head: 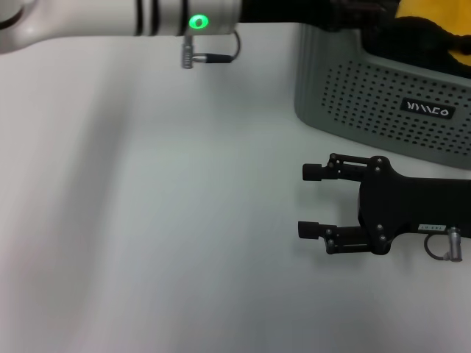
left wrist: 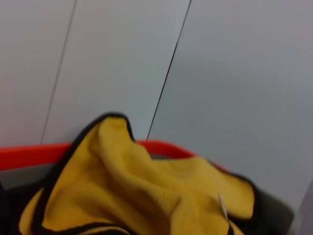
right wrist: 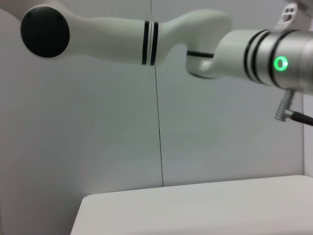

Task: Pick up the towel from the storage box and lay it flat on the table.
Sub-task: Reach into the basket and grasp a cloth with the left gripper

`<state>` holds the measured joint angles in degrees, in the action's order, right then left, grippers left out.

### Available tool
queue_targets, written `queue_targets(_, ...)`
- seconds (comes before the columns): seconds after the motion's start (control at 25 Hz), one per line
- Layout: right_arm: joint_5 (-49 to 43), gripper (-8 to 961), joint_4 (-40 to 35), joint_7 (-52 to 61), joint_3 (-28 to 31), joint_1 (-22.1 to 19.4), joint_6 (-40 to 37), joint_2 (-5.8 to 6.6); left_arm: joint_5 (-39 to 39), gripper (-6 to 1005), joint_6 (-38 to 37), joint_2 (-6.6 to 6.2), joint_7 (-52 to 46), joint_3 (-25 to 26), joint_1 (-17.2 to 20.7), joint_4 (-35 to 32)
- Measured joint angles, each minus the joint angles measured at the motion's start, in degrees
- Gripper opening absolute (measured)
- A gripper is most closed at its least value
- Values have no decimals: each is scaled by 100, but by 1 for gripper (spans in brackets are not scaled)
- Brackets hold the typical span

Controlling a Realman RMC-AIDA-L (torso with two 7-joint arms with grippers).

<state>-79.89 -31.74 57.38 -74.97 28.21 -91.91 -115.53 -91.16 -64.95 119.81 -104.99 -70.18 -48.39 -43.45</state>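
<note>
The grey-green perforated storage box (head: 368, 95) with its black label stands at the far right of the white table (head: 184, 220). A yellow black-edged towel (head: 434, 18) lies bunched in it and fills the lower part of the left wrist view (left wrist: 146, 191). The dark green towel is not in view. My left arm reaches across the far edge, and its dark gripper (head: 357, 16) is over the box's near-left corner. My right gripper (head: 309, 201) is open and empty, low over the table in front of the box, with its fingers pointing left.
The left arm's white forearm with a green light (head: 197, 22) spans the far side of the table and also shows in the right wrist view (right wrist: 146, 36). An orange rim (left wrist: 29, 154) shows behind the yellow towel. A grey panelled wall (right wrist: 98, 137) stands behind.
</note>
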Motion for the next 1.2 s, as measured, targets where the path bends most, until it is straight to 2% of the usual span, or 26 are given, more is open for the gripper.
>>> queue_targets(0.2,0,768,0,-77,0,0,-33,-7,-171,817,1016,12,-557,-1133,-96,-509)
queue_targets(0.64,4,769,35,-249,0,-22,-221,-42,-280,785,1609,45,-732,-1704,-278,-594)
queue_targets(0.68,5,769,42,-259,1,-26,-236,-41,-283,778,1958,45,-716,-2058,-350,-600)
queue_targets(0.8,6,769,51,-293,1,-33,-269,-41,-341,757,2233,44,-715,-2380,-434,-612)
queue_targets(1.2,37,769,64,-366,0,-60,-289,-39,-576,688,3126,59,-710,-2989,-512,-721)
